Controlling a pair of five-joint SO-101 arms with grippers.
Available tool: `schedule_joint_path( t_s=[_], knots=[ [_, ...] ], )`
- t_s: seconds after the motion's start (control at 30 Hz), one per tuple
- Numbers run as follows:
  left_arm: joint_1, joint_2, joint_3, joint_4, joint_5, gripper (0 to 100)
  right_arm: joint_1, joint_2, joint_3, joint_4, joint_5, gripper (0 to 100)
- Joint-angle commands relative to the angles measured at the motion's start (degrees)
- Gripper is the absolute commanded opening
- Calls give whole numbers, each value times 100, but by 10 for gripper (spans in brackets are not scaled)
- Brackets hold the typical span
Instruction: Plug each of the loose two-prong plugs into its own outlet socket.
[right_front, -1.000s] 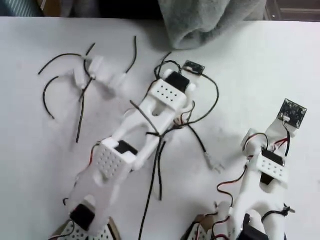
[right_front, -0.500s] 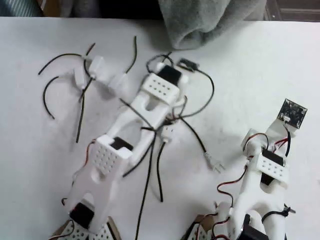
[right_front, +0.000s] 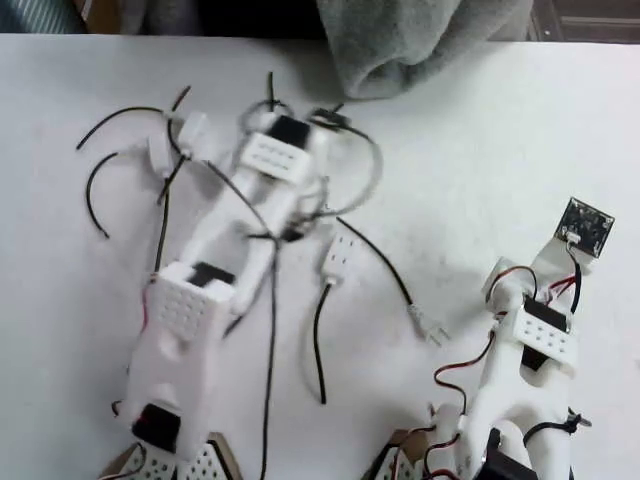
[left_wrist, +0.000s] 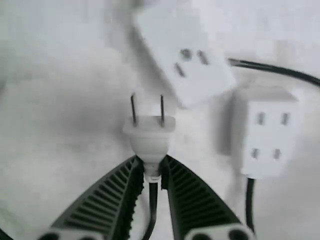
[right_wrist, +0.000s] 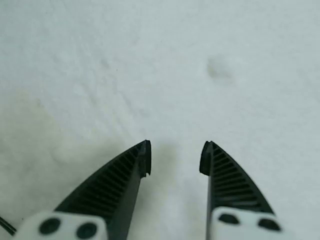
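My left gripper (left_wrist: 151, 167) is shut on the neck of a white two-prong plug (left_wrist: 149, 135), whose black cord runs back between the fingers. The prongs point at a tilted white outlet socket (left_wrist: 185, 55), still a short gap away. A second socket (left_wrist: 265, 132) lies beside it. In the high view the left arm (right_front: 270, 160) reaches to the far left-centre, by two white sockets (right_front: 190, 128) (right_front: 158, 155). Another socket (right_front: 340, 255) lies mid-table, and a loose plug (right_front: 432, 328) rests to its right. My right gripper (right_wrist: 175, 157) is open over bare table.
Black cords (right_front: 100, 190) curl over the far left of the table. A grey cloth (right_front: 410, 40) hangs over the back edge. The right arm (right_front: 530, 340) stands at the near right, with bare table beyond it.
The left arm has swung left and farther back with the plug in its gripper, uncovering the mid-table socket. The right arm has kept still.
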Motion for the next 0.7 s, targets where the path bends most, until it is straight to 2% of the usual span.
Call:
schedule_joint_path(
  t_s=[0.0, 0.1, 0.2, 0.37, 0.53, 0.67],
  knots=[
    [-734, -374, 352, -431, -211, 24, -84, -154, -35, -110, -35, 173],
    [-1077, -374, 677, -809, -677, 26, -189, -154, -26, -110, -26, 173],
    [-1121, -374, 862, -985, -993, 38, -189, -154, -26, -110, -26, 173],
    [-998, -391, 826, -1046, -1055, 129, -224, -154, -26, -110, -18, 173],
    [-1086, -374, 879, -1530, -1108, 139, -224, -154, -26, -110, 0, 173],
    [-1235, -374, 888, -1943, -1670, 138, -224, -154, -26, -110, 0, 173]
  ],
)
